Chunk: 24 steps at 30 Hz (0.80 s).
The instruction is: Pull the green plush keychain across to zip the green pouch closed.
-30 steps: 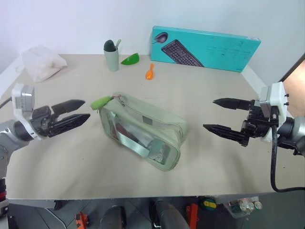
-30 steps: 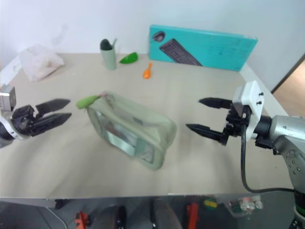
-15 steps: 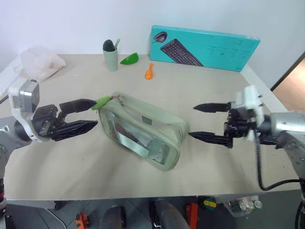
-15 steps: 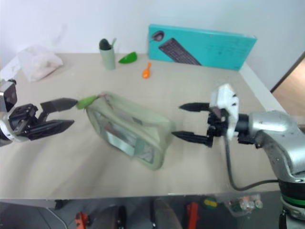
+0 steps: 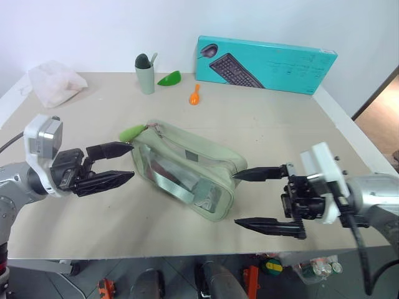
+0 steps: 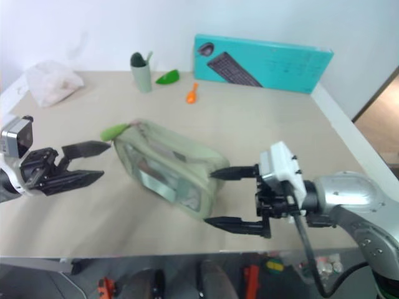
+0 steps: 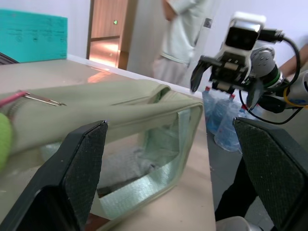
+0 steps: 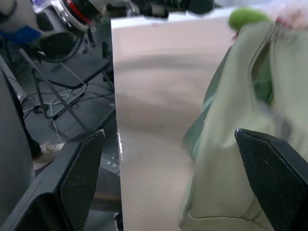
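Green pouch [image 5: 187,171] on table [image 5: 268,131], green plush keychain [image 5: 132,132] ungripped, left gripper [image 5: 120,163] and right gripper [image 5: 252,198] jaws spread wide

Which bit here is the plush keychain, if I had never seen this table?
Find the pale green pouch mid-table. At its end nearest the left gripper hangs the green plush keychain, small, fuzzy, lime. The glossy green leaf-shaped piece lies far back, beside the cup.

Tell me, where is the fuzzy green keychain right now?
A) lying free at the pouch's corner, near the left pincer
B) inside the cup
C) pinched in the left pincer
A: the green plush keychain hangs off the green pouch corner, just beyond the open left pincer.
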Tool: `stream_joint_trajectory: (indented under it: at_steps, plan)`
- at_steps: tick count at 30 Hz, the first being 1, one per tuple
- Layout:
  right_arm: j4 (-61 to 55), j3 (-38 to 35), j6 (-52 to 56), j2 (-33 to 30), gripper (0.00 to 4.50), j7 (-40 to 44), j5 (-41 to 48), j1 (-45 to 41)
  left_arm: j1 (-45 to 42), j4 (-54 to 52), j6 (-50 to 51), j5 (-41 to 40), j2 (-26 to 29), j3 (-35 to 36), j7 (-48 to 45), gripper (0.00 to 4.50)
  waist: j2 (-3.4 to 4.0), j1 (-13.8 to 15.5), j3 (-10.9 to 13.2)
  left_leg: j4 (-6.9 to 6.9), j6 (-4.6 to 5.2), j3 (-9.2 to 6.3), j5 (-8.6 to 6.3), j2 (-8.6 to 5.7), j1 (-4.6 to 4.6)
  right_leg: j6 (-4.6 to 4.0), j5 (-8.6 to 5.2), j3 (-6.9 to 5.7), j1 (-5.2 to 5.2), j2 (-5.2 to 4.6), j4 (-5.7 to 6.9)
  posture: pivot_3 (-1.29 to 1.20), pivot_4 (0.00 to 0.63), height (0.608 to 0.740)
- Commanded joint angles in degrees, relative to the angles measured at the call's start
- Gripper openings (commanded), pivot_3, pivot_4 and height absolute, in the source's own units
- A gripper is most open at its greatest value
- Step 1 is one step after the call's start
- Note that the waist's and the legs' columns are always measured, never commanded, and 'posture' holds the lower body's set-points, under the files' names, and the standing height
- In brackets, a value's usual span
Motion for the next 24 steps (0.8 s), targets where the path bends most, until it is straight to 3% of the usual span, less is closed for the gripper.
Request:
stream_joint_trajectory:
  at_steps: [1,7,18,21,24]
  plan:
    - [1.58,1.29,-2.9,0.42,4.5,-0.21,-4.02,-1.43,-1.03,-0.92,-1.11,-0.59,0.09,0.64,-0.04,4.32,0.0,-0.01,0.0,0.06,0.0,0.01,0.0,0.0,-0.02,-0.01,0.0,0.0,0.01,0.0,0.0,0.0,0.15,0.74]
    - [4.36,2.33,-4.56,0.41,4.5,1.28,-6.15,-2.65,-0.68,-1.34,-1.13,-0.75,-0.03,0.85,0.21,4.32,0.0,0.01,0.0,0.31,0.02,0.1,0.0,0.01,-0.09,-0.04,-0.03,0.05,0.03,-0.04,-0.01,0.0,0.15,0.74]
    - [8.32,14.62,-7.76,6.75,4.5,-1.72,-17.71,-6.88,0.88,-2.82,-1.35,-1.64,-0.15,2.55,1.84,4.32,0.0,-0.03,0.0,0.27,0.02,0.09,-0.01,0.11,-0.1,-0.04,-0.03,0.04,-0.01,0.07,0.0,0.0,0.15,0.74]
    - [9.9,15.64,-8.79,8.87,3.77,-2.58,-19.79,-7.52,1.87,-3.67,-1.61,-2.03,-0.28,3.17,2.56,4.5,0.0,-0.01,0.0,0.27,0.01,0.12,-0.01,0.13,-0.12,-0.04,-0.03,0.05,-0.05,0.07,-0.01,0.0,0.15,0.74]
    - [11.95,15.83,-10.14,10.07,2.52,-2.16,-21.36,-8.16,3.27,-4.62,-1.92,-2.47,-0.4,3.83,3.28,4.5,0.0,0.0,0.0,0.27,0.01,0.11,-0.02,0.11,-0.16,-0.04,-0.03,0.06,-0.05,0.06,-0.01,0.0,0.15,0.74]
